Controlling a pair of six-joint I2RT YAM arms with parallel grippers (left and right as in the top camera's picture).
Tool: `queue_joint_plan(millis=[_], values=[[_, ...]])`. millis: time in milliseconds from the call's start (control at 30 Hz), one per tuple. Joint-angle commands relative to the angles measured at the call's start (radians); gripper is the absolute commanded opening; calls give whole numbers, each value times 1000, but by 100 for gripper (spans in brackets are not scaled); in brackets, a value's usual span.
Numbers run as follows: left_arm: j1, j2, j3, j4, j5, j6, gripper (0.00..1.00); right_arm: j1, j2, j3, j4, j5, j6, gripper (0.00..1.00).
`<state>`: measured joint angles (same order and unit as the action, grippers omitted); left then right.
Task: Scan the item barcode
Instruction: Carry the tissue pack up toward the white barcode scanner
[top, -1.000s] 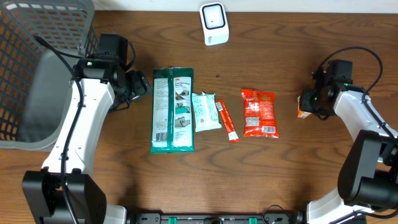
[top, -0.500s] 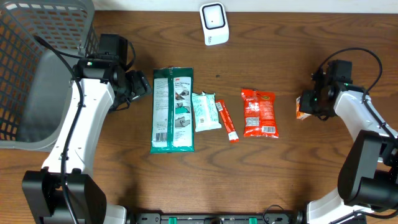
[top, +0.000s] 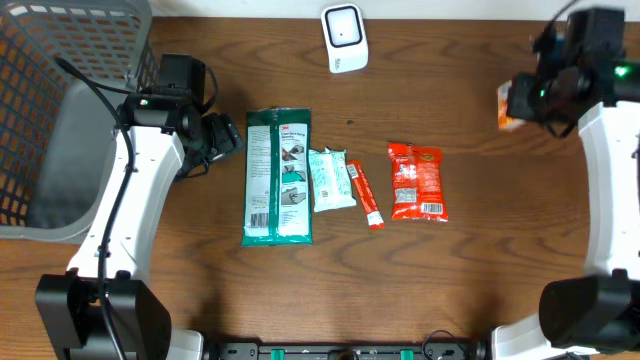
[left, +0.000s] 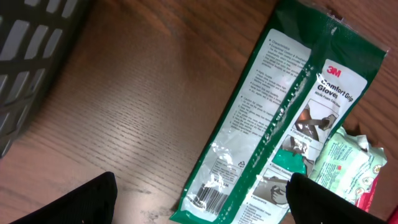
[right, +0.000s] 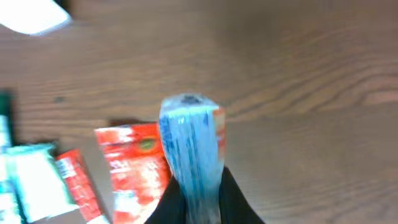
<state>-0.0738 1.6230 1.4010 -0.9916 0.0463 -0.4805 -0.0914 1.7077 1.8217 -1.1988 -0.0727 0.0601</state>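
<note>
On the wooden table (top: 480, 290), far left, stands a grey mesh basket (top: 40, 60). The items lie in a row across the middle. The largest is the green glove packet (top: 277, 175), then the red packet (top: 417, 180). The pale green packet (top: 329, 180) and the thin red sachet (top: 364, 194) lie between those two. A white scanner (top: 344, 38) sits at the far edge, above the row.

The left gripper (left: 200, 183) hangs beside the green glove packet with its pincer spread wide, holding nothing.

The right gripper (right: 198, 193) has its pincer pressed onto a small blue-white packet (right: 189, 143) with an orange edge, gripped at its lower end. This is the task item. It appears to be held above the table's far right corner, well apart from the scanner.

Assessment: the item is in hand and its presentation to the scanner is under way. No barcode is legible on the visible face. The next move calls for carrying the packet leftward to the scanner window and turning the wrist so the coded face meets it squarely, without loosening the pinch.
</note>
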Motion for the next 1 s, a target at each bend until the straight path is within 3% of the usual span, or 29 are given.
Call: queue_joint_plan(millis=[0, 133, 367, 967], values=[[2, -7, 3, -6, -13, 9, 88, 51, -16, 176, -69, -4, 48, 1], [2, -7, 3, -6, -13, 9, 88, 134, 37, 424, -147, -39, 67, 1], [2, -7, 3, -6, -13, 9, 88, 324, 279, 841, -268, -30, 90, 1], [2, -7, 3, -6, -13, 9, 88, 485, 747, 854, 180, 213, -4, 1]])
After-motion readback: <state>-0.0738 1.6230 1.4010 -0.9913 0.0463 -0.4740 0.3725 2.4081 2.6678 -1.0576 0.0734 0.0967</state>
